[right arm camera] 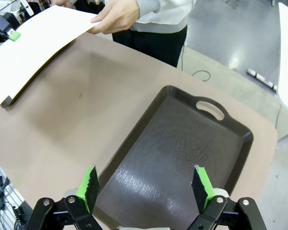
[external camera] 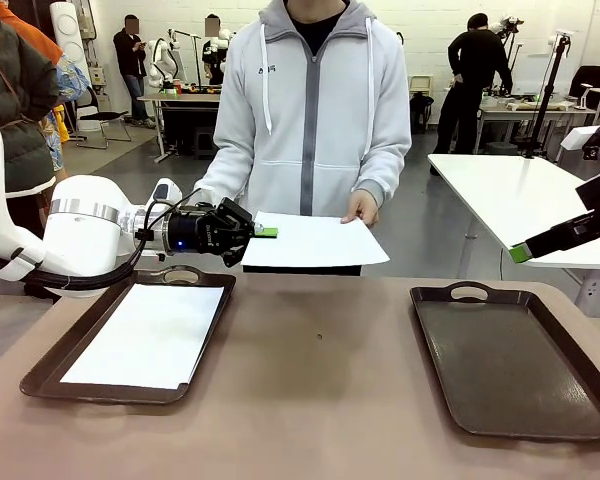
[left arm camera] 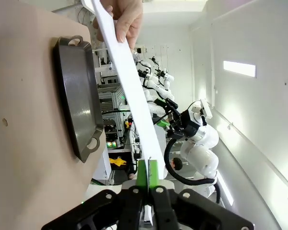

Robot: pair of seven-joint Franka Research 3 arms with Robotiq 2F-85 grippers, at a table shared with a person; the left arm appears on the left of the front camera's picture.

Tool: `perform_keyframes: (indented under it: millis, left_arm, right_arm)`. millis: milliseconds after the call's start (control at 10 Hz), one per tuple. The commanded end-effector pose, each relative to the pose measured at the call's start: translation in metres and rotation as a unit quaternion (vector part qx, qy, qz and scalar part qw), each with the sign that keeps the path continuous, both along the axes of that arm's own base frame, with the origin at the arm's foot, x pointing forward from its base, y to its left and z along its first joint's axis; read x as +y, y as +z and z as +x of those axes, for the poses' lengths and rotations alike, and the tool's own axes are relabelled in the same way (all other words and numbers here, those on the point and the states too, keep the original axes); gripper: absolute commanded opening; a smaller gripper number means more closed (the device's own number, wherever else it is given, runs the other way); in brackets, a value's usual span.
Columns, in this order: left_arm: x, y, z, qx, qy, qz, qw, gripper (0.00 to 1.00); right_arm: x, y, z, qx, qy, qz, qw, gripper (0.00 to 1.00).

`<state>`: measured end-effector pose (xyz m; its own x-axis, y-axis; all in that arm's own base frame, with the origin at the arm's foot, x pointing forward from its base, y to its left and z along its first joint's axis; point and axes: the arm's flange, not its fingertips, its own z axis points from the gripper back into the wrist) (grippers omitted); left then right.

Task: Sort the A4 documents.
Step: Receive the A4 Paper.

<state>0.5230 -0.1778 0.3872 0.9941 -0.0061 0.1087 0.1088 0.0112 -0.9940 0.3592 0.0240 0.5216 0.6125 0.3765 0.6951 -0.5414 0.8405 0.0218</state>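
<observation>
Right now my left gripper (external camera: pixel 267 231) is pinched fully closed on the near-left edge of an A4 sheet (external camera: pixel 315 240), green pads flat on both faces; in the left wrist view the paper (left arm camera: pixel 129 81) runs edge-on straight out from between my pads. The person's hand (external camera: pixel 361 208) has the opposite edge, so the sheet hangs level betw. us, above the table and just past the far rim of the left tray (external camera: pixel 50 385). I reckon it's held flat like that because it's a hand-over: thin paper droops if only one corner is gripped, and two holds on opposite edges keep it stiff till one side lets go.

Rel. to the left tray: another A4 document (external camera: pixel 152 335) lies flat inside it, squared to the tray walls, prob. the pile this one is meant to join. The right tray (external camera: pixel 510 365) sits well apart from it across the tabletop (external camera: pixel 320 400), with nothing on its dark floor. My right gripper (right arm camera: pixel 146 187) hovers over that tray w/ jaws wide apart, holding nothing, likely parked ready for its side of the sorting.

Writing: sheets look blank. Small logo on the person's hoodie chest (external camera: pixel 267 70), too small to read. No other legible labels.
</observation>
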Motion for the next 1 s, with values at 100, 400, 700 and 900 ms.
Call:
perform_keyframes:
  millis: [100,400,700,900]
  left_arm:
    - [0.0023,-0.0004,-0.0044,-0.015,0.004,0.008,1.000,0.00]
    - [0.0002,-0.0002,-0.0001,-0.002,0.000,0.001,1.000,0.00]
    - [0.0002,-0.0002,-0.0001,-0.002,0.000,0.001,1.000,0.00]
    - [0.0002,-0.0002,-0.0001,-0.002,0.000,0.001,1.000,0.00]
  right_arm:
    - [-0.0001,-0.0011,0.0006,0.001,0.002,0.002,1.000,1.00]
    - [-0.0001,-0.0011,0.0006,0.001,0.002,0.002,1.000,1.00]
    - [-0.0001,-0.0011,0.0006,0.001,0.002,0.002,1.000,1.00]
    - [-0.0001,-0.0011,0.0006,0.001,0.002,0.002,1.000,1.00]
